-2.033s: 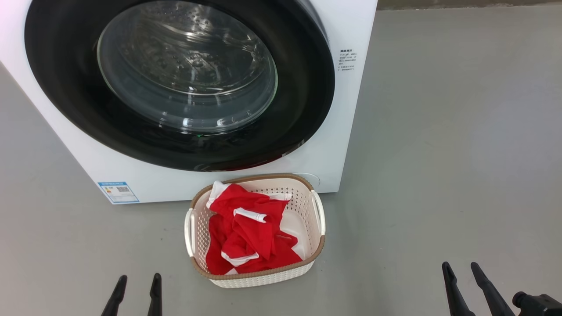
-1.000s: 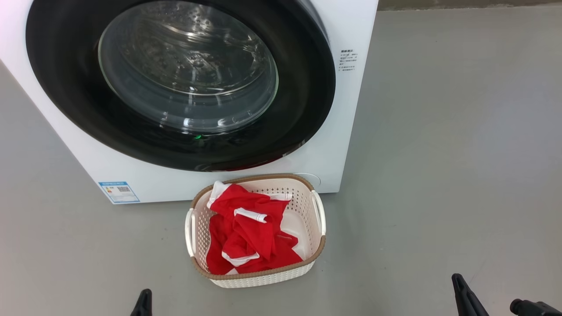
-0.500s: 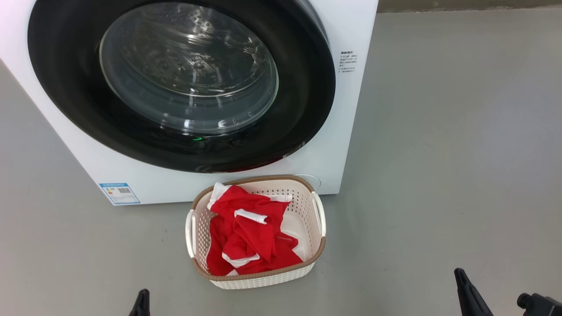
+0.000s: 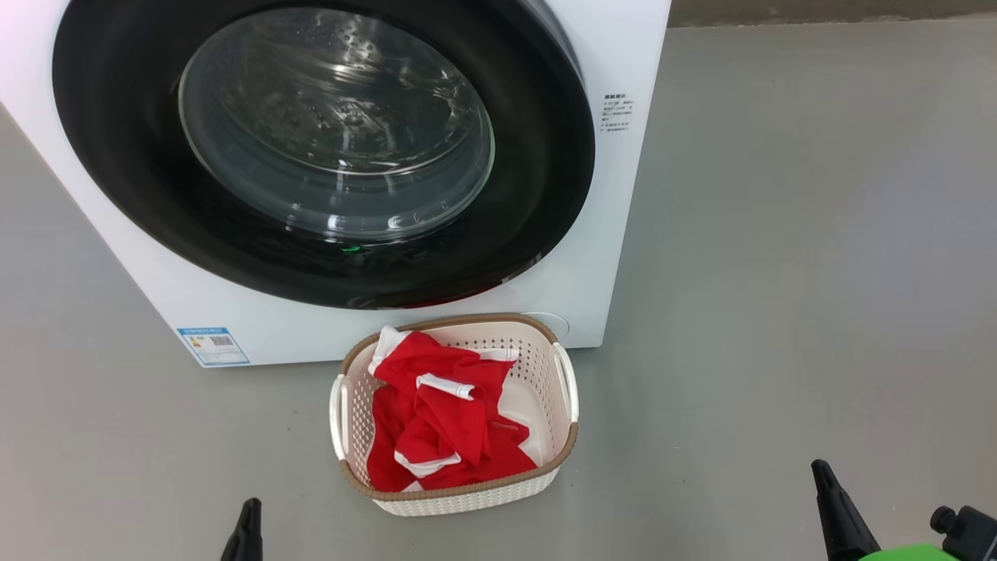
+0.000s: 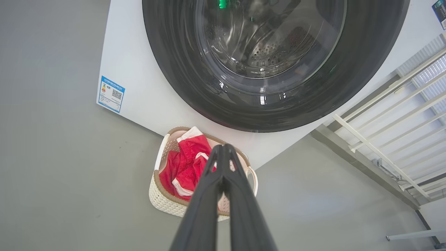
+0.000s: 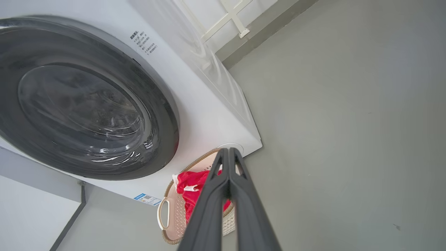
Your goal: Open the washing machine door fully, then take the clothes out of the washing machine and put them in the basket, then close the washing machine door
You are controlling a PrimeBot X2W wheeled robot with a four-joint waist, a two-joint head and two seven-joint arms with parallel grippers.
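Door (image 4: 545,195) looks shut, clothes (image 4: 444,413) in basket (image 4: 459,499) ahead of left gripper (image 5: 223,148), right gripper (image 6: 228,150): both pinched, empty. Prob. done; nxt park arms.

Head looks down; wrists face forward from either side; all share basket (image 4: 459,499).

No legible print on washing machine (image 4: 584,273)
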